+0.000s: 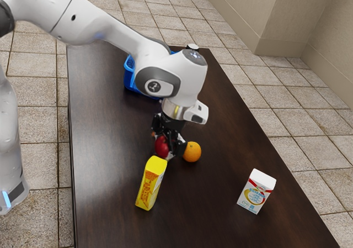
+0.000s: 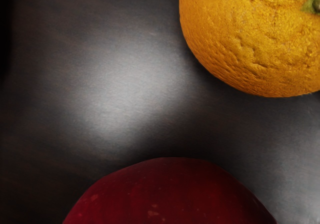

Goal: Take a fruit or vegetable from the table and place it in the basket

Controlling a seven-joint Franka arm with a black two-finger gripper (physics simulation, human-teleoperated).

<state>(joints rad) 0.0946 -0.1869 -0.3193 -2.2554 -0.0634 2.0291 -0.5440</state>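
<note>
I'm reaching down at the red apple (image 1: 161,147), it sitting right at my gripper (image 1: 167,147) — whether I'm gripping it, I can't tell. Orange (image 1: 192,152) lying just beside my gripper — blue basket (image 1: 129,78) standing well apart.

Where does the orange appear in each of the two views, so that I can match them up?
Exterior view: the orange is a little below and to the right of the picture's centre.
Wrist view: it fills one corner, cut off by the picture's edges, with its green stem end near the border.
Shared landmark: the red apple, near the orange in both views, with dark table showing between them in the wrist view.
</note>
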